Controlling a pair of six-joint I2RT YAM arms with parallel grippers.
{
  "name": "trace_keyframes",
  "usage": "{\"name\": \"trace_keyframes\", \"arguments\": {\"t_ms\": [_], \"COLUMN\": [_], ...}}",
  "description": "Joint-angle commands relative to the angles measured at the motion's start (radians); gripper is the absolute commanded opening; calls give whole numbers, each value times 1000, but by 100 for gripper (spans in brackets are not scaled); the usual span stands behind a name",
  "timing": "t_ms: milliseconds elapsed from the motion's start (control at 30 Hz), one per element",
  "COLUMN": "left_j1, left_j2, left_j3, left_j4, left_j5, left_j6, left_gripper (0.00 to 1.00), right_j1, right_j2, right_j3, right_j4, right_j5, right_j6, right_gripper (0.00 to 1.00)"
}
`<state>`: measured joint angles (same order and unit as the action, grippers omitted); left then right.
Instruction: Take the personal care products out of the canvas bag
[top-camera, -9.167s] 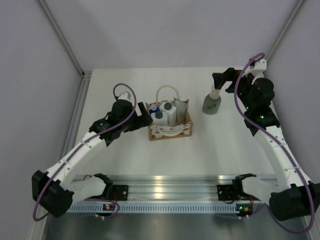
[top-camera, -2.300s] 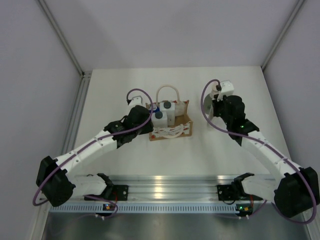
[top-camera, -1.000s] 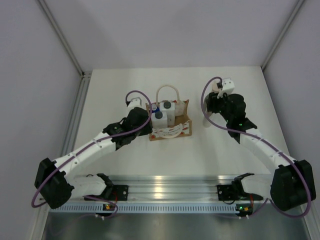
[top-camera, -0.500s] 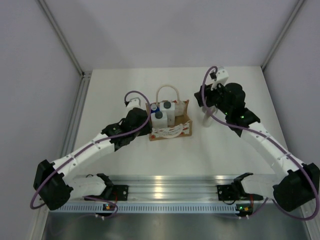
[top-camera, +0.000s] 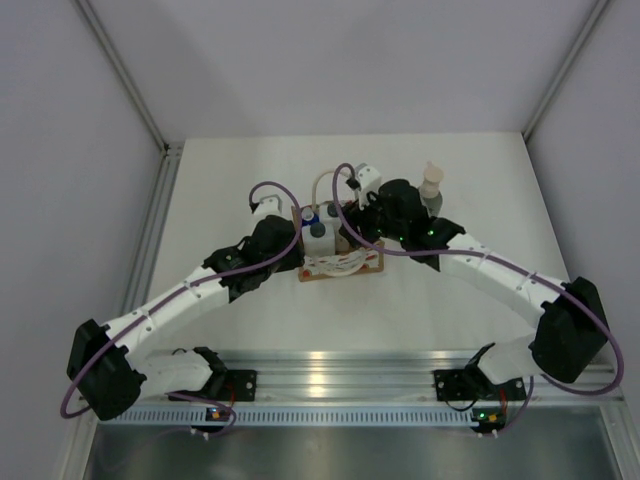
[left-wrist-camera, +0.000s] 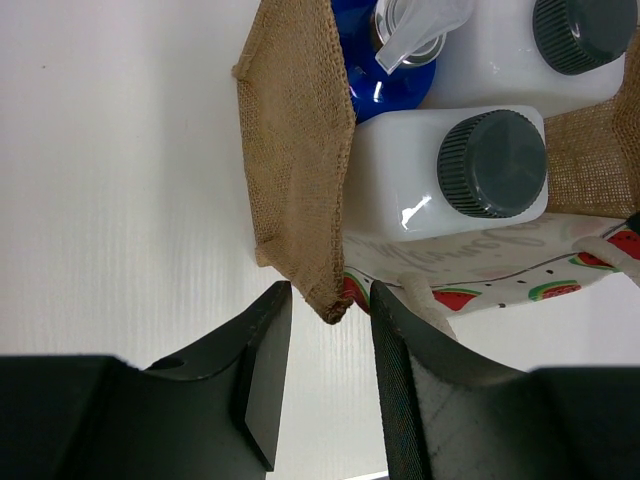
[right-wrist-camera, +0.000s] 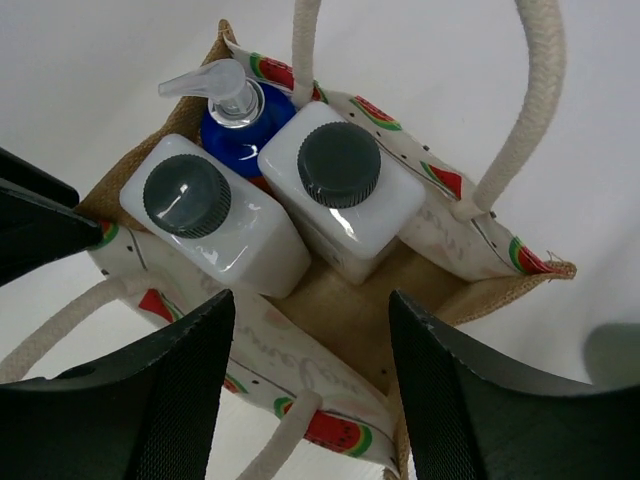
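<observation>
The canvas bag (top-camera: 340, 262) stands upright on the bench (top-camera: 230, 170), mouth open upward. Three personal care products stand inside it: two white bottles with dark grey caps (right-wrist-camera: 215, 225) (right-wrist-camera: 340, 190) side by side, and a blue-topped pump bottle (right-wrist-camera: 232, 120) behind them in the bag's back corner. The corner of the bag beside the white bottles is vacant, showing bare fabric floor. The grey-green pump bottle (top-camera: 431, 185) stands outside the bag, on the bench to the bag's right and farther back.

The left tool (left-wrist-camera: 328, 305) sits low at the bag's left front corner. Its jaws are slightly apart and straddle the burlap side wall; a thin strip of bench shows between the fabric and one finger, so no firm pinch is visible. This position is judged to brace the soft bag so it does not lift or tip while a bottle is pulled out.

The right tool (right-wrist-camera: 310, 300) hovers above the bag's mouth, jaws spread wide and holding nothing. Its opening looks wide enough to span a white bottle, which is probably the next item to be grasped.

Two products are out; three are not yet removed. The cream handle loops arch over the mouth and could snag a descending finger.
</observation>
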<state>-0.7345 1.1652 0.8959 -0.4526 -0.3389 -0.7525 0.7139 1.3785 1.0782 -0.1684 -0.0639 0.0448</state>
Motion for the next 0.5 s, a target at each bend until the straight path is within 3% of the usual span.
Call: {"name": "trace_keyframes", "arguments": {"t_ms": [0, 100, 300, 467], "left_j1": [0, 0, 0, 0], "left_j2": [-4, 7, 11, 11], "left_j3": [9, 12, 18, 24], "left_j4": [5, 5, 3, 3], "left_j5": [-22, -18, -32, -43], "left_j6": [15, 15, 12, 1], "left_gripper": [42, 42, 42, 42], "right_j1": [19, 18, 18, 16], "right_j2": [17, 59, 93, 204], "right_j3": [90, 121, 179, 297], "right_j4": [-16, -45, -91, -209], "right_j5": [10, -13, -321, -425], "right_j6": [-124, -193, -394, -514], "right_gripper": [61, 59, 57, 58]}}
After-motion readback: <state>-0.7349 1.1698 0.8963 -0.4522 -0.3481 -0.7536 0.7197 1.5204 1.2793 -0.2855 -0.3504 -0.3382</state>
